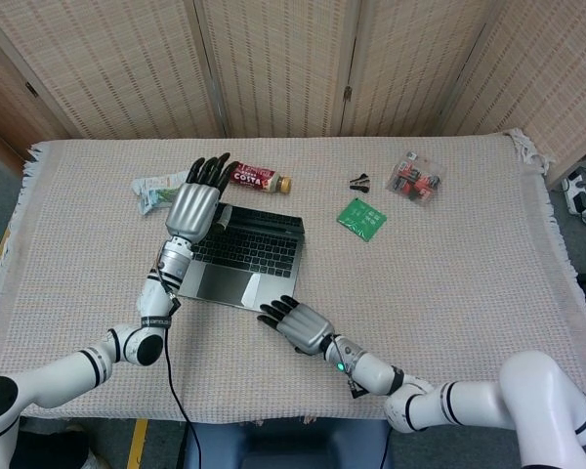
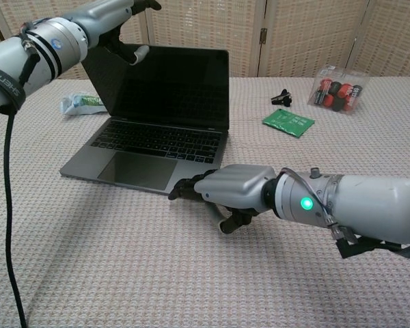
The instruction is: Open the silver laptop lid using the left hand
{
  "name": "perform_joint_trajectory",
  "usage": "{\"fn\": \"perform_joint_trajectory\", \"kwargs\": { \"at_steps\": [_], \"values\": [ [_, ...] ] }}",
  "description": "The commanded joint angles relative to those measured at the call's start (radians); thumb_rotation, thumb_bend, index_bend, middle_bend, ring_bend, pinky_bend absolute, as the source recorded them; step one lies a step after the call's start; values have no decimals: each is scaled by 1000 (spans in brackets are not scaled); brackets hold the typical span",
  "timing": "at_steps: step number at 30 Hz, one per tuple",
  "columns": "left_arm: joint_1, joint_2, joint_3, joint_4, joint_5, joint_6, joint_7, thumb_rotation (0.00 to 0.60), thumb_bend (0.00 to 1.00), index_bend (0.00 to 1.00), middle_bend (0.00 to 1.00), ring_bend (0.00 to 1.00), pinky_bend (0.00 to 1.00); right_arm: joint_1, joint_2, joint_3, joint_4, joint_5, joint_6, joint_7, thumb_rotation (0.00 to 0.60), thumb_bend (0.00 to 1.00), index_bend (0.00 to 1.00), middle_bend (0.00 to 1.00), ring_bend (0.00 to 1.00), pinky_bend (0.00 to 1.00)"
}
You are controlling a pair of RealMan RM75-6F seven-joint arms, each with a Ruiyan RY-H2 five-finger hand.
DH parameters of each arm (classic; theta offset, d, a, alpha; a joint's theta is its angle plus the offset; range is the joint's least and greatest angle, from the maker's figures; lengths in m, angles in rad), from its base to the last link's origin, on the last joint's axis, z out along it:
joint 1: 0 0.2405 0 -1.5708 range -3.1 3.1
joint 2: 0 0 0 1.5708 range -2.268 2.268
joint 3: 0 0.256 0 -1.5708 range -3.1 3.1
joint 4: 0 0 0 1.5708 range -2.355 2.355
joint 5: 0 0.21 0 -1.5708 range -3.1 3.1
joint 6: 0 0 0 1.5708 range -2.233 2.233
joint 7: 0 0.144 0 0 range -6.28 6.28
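The silver laptop (image 1: 249,252) (image 2: 157,140) stands in the middle left of the table with its lid (image 2: 174,82) raised upright and the dark screen facing me. My left hand (image 1: 193,203) (image 2: 102,24) is at the lid's upper left corner, fingers stretched over the top edge and the thumb in front of the screen; it grips nothing. My right hand (image 1: 303,325) (image 2: 232,190) lies palm down on the cloth at the base's front right corner, fingertips touching the front edge, holding nothing.
Behind the laptop lie a brown drink bottle (image 1: 257,179) and a green-white packet (image 1: 156,191) (image 2: 82,104). To the right are a green card (image 1: 361,217) (image 2: 288,121), a black clip (image 1: 359,182) (image 2: 281,99) and a clear bag of batteries (image 1: 416,179) (image 2: 337,89). A folding screen backs the table.
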State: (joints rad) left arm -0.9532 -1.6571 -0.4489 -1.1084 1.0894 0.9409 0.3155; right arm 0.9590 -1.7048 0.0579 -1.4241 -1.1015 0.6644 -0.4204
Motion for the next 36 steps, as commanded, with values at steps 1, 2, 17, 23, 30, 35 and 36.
{"fn": "perform_joint_trajectory", "kwargs": {
  "at_steps": [1,2,17,23,30,35,36],
  "values": [
    [-27,-2,-18,36,-62,-27,36,600,545,0,0,0,0,2,-1,0,3,4,0,0,600,1000,0,0,101,0],
    [-32,-2,-21,45,-75,-33,39,600,539,0,0,0,0,3,-1,-1,4,5,-1,0,600,1000,0,0,99,0],
    [-83,-5,-72,215,-317,-144,51,600,521,0,0,0,0,11,-2,-7,19,21,-3,5,600,1000,0,0,99,0],
    [-102,-4,-84,261,-424,-169,97,600,514,0,0,0,0,10,3,-10,15,20,4,6,600,1000,0,0,100,0],
    [-77,33,-77,219,-468,-167,87,600,509,0,0,0,0,-4,27,-9,-18,-5,33,25,600,1000,0,0,110,0],
    [-1,104,-42,101,-427,-138,31,600,509,0,0,0,0,-24,63,-9,-63,-53,66,61,600,1000,0,0,106,0],
    [22,127,-34,62,-419,-128,18,600,509,0,0,0,0,-31,74,-9,-75,-64,76,70,600,1000,0,0,103,0]
  ]
}}
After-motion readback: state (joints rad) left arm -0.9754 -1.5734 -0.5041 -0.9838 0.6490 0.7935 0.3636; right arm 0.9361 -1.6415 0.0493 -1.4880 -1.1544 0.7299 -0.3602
